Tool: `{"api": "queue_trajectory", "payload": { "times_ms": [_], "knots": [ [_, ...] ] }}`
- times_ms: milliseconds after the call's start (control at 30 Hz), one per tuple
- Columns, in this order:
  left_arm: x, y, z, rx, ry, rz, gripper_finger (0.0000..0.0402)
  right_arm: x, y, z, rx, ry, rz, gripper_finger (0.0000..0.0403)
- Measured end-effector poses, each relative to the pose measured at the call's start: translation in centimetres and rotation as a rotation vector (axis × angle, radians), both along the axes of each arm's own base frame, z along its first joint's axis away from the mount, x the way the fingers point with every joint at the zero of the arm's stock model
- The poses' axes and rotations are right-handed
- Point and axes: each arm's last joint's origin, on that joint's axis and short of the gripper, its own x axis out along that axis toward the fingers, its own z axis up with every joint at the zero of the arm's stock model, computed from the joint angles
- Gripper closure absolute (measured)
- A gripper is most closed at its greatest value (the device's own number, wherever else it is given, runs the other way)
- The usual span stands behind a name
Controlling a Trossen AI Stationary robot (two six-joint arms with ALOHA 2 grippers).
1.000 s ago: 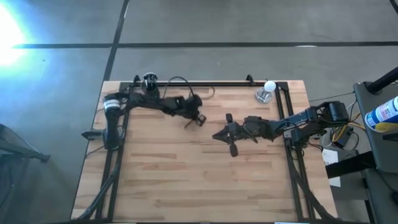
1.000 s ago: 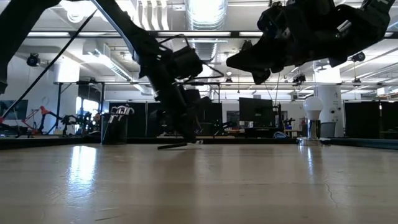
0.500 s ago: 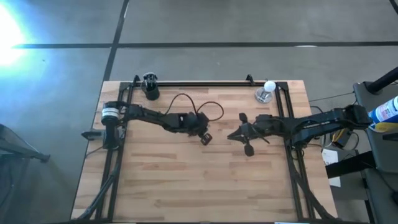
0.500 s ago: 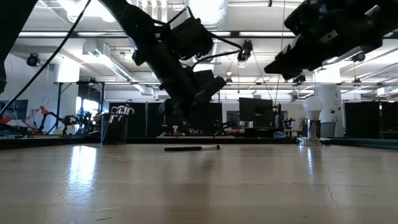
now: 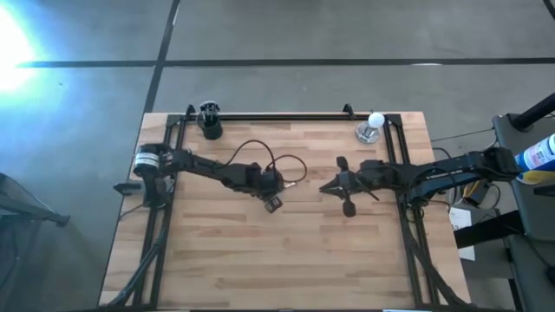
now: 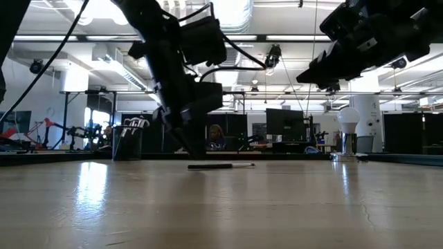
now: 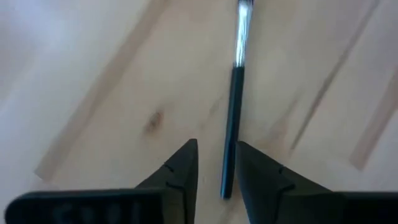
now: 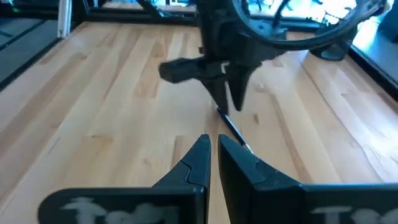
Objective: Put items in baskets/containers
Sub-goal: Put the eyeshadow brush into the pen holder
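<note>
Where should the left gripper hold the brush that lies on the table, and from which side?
Grip the brush on its dark straight handle, coming from above with one finger on each side. It lies flat; the bristle end is thin. The left gripper already straddles the handle's end.

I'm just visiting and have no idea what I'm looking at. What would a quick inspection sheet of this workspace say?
Surface: wooden table, pale planks.
Job's things: one brush lying flat mid-table; black cup at the far left corner, pale-tipped sticks standing in it.
Clutter: white bulb-shaped object at the far right corner.
Grippers: left gripper low over the brush's handle end, fingers apart; right gripper raised to the right, shut, empty.
Cables: black loop above the left arm.
Surroundings: large room with desks and screens behind; a person seated there.
</note>
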Motion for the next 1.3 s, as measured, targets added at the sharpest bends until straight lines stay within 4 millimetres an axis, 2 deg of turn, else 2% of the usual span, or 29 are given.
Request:
{"api": "queue_trajectory", "payload": {
  "times_ms": [233,433,600,800,1033,1133,1300],
  "knots": [
    [-1.1,-0.9,-1.7,0.003,0.049,-0.025,0.0300,1.0,-0.1,-0.7,-0.004,0.005,-0.003,0.0362],
    [-1.8,-0.9,-2.9,0.022,0.000,-0.046,0.0300,2.6,-1.7,-2.6,-0.028,0.098,-0.026,0.0315],
    [-2.1,-0.8,-3.0,0.044,-0.008,-0.072,0.0300,4.3,-3.2,-3.8,0.025,0.165,0.100,0.0276],
    [-2.0,-0.5,-3.4,0.124,-0.117,-0.078,0.0303,5.2,-3.7,-4.3,0.029,0.224,0.104,0.0249],
    [-1.7,1.1,-4.1,0.171,-0.298,-0.032,0.0337,4.2,-3.6,-2.6,0.037,0.215,0.096,0.0267],
    [-1.2,1.4,-3.6,0.192,-0.372,-0.035,0.0362,3.6,-3.4,-1.8,0.035,0.207,0.097,0.0288],
    [-1.1,1.9,-4.6,0.214,-0.334,-0.029,0.0397,3.1,-3.3,-1.4,0.042,0.215,0.093,0.0326]
  ]
}}
